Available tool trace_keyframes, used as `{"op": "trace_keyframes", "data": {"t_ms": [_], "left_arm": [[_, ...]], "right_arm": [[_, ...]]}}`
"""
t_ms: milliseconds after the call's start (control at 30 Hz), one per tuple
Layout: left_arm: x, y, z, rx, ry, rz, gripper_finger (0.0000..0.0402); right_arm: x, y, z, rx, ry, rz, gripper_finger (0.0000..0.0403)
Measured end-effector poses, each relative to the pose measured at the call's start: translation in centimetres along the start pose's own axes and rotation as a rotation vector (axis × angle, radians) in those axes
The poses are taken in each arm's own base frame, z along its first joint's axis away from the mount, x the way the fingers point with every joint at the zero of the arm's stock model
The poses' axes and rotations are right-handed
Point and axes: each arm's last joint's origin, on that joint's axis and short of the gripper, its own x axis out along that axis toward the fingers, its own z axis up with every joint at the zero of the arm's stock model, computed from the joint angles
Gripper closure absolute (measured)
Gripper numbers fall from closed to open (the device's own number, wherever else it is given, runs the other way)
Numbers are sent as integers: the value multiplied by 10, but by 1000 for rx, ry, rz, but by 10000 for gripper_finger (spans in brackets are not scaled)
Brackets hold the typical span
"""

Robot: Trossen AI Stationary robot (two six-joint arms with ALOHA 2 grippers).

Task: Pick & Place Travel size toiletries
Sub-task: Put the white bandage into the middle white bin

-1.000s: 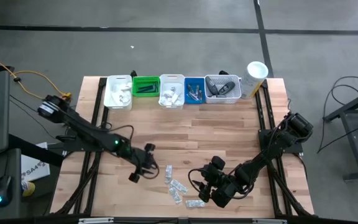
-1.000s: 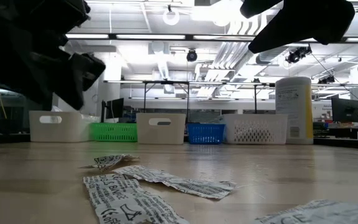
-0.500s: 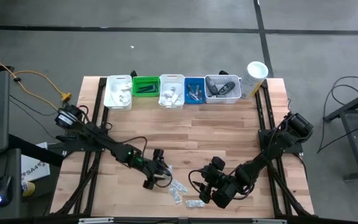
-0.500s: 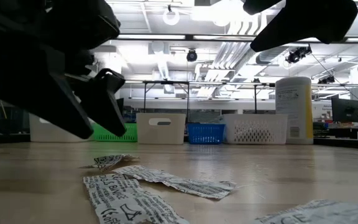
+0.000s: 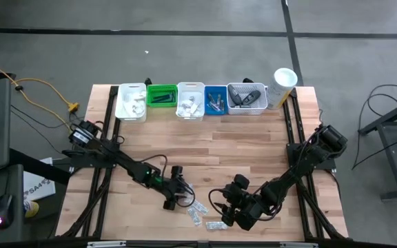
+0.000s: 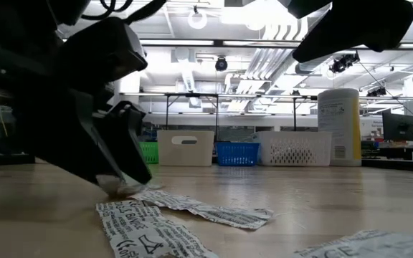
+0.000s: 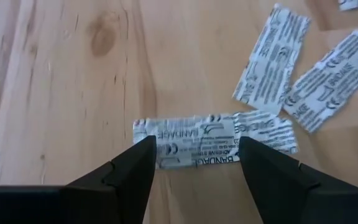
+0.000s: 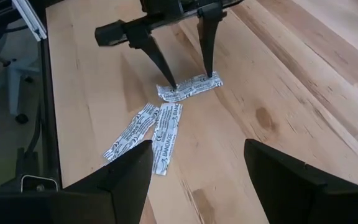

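Observation:
Several white printed sachets lie flat on the wooden table near its front edge. One sachet (image 7: 194, 142) lies under my left gripper (image 7: 196, 148), which is open and tilted down, with one fingertip over the sachet's one end and the other farther along its length. In the right wrist view both fingertips come down at this sachet (image 8: 190, 86). Two more sachets (image 8: 145, 132) lie side by side nearer my right gripper (image 8: 197, 180). My right gripper (image 5: 227, 207) hangs open above the table, to the right of the sachets, with nothing between its fingers. My left gripper comes slanting down from the table's left, its fingers (image 8: 171, 79) spread along the sachet's length. The fingertips stand at the sachet's top face (image 7: 166, 144), which lies flat on the table. Whether they touch it I cannot tell.
Along the far edge stand a white bin (image 5: 131, 102), a green bin (image 5: 161, 95), another white bin (image 5: 190, 100), a blue bin (image 5: 216, 100) and a white mesh bin (image 5: 247, 98), with a tall white canister (image 5: 281, 86) at their right. Bare wood lies between bins and sachets.
My left gripper has gone toward the table's right and near edge and down, from beside the sachets to right over the nearest one; its fingertips now stand at table level. The sachets lie where they were.

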Motion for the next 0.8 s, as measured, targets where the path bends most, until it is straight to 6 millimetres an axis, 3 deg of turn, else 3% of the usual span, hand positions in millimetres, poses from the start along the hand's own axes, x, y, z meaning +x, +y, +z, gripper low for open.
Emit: {"op": "trace_keyframes", "data": {"t_ms": [633, 800], "left_arm": [[22, 1, -19, -81, 30, 93, 177], [23, 2, -19, -87, 25, 117, 216]], "right_arm": [[0, 1, -1, 5, 27, 18, 157], [0, 1, -1, 6, 37, 25, 157]]}}
